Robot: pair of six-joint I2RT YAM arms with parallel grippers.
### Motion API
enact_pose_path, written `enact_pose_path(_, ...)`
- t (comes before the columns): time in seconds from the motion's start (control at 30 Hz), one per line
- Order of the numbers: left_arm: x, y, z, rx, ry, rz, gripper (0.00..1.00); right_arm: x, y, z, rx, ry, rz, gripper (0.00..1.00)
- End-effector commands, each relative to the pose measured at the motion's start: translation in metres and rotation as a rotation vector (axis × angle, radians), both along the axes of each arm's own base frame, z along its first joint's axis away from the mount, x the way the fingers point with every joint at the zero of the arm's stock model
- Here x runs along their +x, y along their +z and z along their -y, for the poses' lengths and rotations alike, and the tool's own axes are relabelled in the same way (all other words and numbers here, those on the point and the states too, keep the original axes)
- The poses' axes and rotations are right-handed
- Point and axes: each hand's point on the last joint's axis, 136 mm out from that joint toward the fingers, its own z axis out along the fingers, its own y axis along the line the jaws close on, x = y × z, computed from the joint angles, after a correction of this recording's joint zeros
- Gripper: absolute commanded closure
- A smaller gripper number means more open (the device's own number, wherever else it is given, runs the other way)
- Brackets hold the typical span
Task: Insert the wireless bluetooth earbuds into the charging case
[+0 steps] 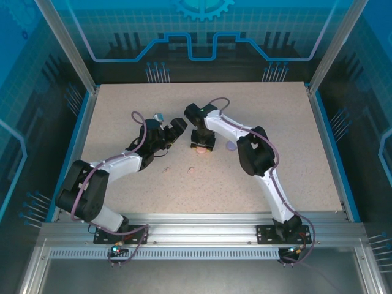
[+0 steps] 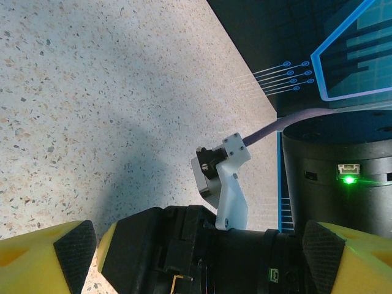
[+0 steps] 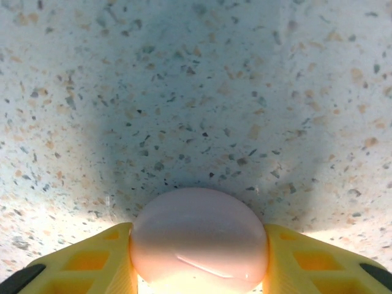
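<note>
You have the pink charging case (image 3: 199,242), a smooth, glossy, pale pink dome, sitting on the table clamped between the right gripper (image 1: 202,146) fingers. Two tiny pale pink earbuds lie loose on the table on the arm-base side of that case: one (image 1: 190,169) near it, the other (image 1: 165,172) farther left. A pale purple round case (image 1: 230,146) lies just right of the pink one.

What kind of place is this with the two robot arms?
Probably a robot lab work cell, not a home: the left arm and right arm are bolted to a metal rail, and the speckled tabletop is boxed in by aluminium posts and blue circuit-pattern walls.
</note>
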Motion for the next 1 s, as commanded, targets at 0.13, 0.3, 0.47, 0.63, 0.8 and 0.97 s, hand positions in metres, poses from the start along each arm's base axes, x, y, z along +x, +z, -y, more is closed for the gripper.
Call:
enact_pose_path(0.13,0.001,0.008,-0.005,-0.011,0.021,0.017,0.08,-0.010,-0.014,0.017,-0.162,0.163,-0.050,0.41)
enact_pose_path(0.3,0.000,0.009,-0.005,-0.009,0.022,0.018,0.08,-0.010,-0.010,0.009,-0.117,0.126,-0.043,0.36)
enact_pose_path(0.47,0.001,0.009,-0.005,-0.009,0.022,0.017,0.08,-0.014,-0.009,0.000,-0.033,-0.046,-0.081,0.32)
enact_pose_path(0.63,0.002,0.011,-0.004,-0.011,0.020,0.020,0.08,-0.020,-0.010,0.001,0.036,-0.302,-0.119,0.27)
enact_pose_path(0.8,0.002,0.011,-0.003,-0.015,0.016,0.020,0.07,-0.013,0.001,0.006,-0.002,-0.375,-0.096,0.26)
enact_pose_path(0.97,0.003,0.011,-0.003,-0.015,0.013,0.025,0.08,-0.010,-0.001,0.007,-0.001,-0.411,-0.118,0.28)
